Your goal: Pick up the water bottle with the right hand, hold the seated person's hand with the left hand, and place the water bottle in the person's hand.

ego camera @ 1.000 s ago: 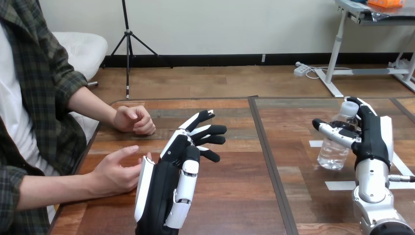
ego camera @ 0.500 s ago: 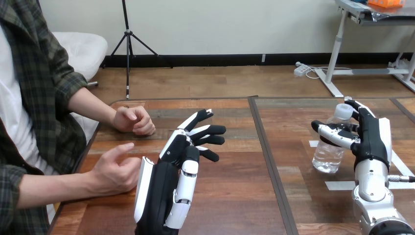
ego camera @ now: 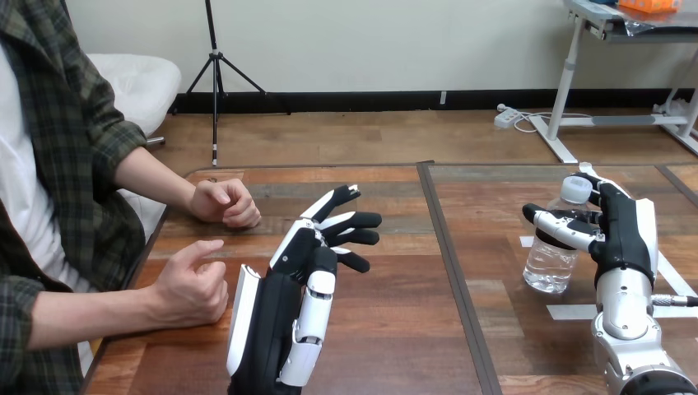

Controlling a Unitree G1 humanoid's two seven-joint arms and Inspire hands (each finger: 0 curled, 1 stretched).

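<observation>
A clear water bottle (ego camera: 552, 251) with a white cap stands upright at the table's right. My right hand (ego camera: 621, 226) is closing on the bottle, thumb across its front and fingers round its far side. My left hand (ego camera: 309, 263) is raised over the table's left half, open with its fingers spread and pointing right. The person's near hand (ego camera: 191, 285) rests loosely curled on the table just left of my left hand, apart from it. The person's far hand (ego camera: 225, 202) lies closed further back.
White tape marks (ego camera: 576, 311) lie on the table (ego camera: 411, 329) beside and in front of the bottle. A dark seam (ego camera: 453, 263) runs down the table's middle.
The bottle and my right hand have shifted a little to the left. The person's near hand has drawn back slightly from my left hand, which has stayed in place.
</observation>
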